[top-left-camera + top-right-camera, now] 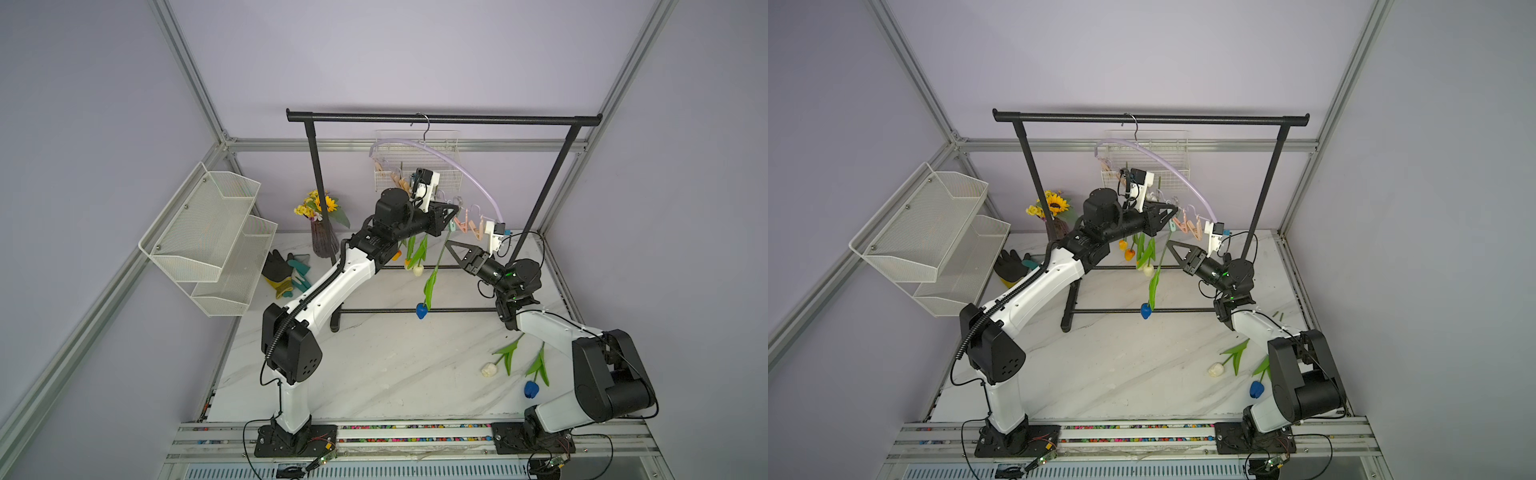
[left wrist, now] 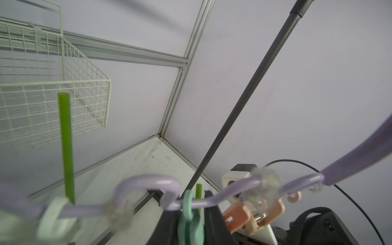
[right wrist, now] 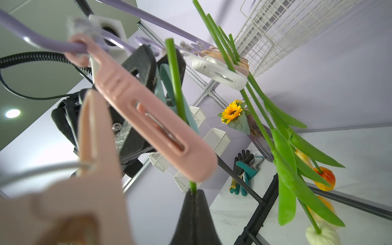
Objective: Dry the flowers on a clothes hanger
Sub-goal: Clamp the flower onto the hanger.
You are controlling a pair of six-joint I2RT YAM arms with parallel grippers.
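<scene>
Of seven tulips, four hang clipped on the clothes hanger. One blue tulip dangles beneath it, its stem clenched in the right pincer. Two lie on the tabletop well below. The left pincer grasps the hanger's one mint clip.

- Pale lilac walls close in three sides, joined by aluminium frame rails.
- A white marbled worktop fills the base.
- A black garment rack stands near the back wall.
- A white two-tier mesh shelf hangs on the side wall by the left arm.
- A white wire basket hangs on the back wall.
- A round ceiling light glows in the right wrist view.
</scene>
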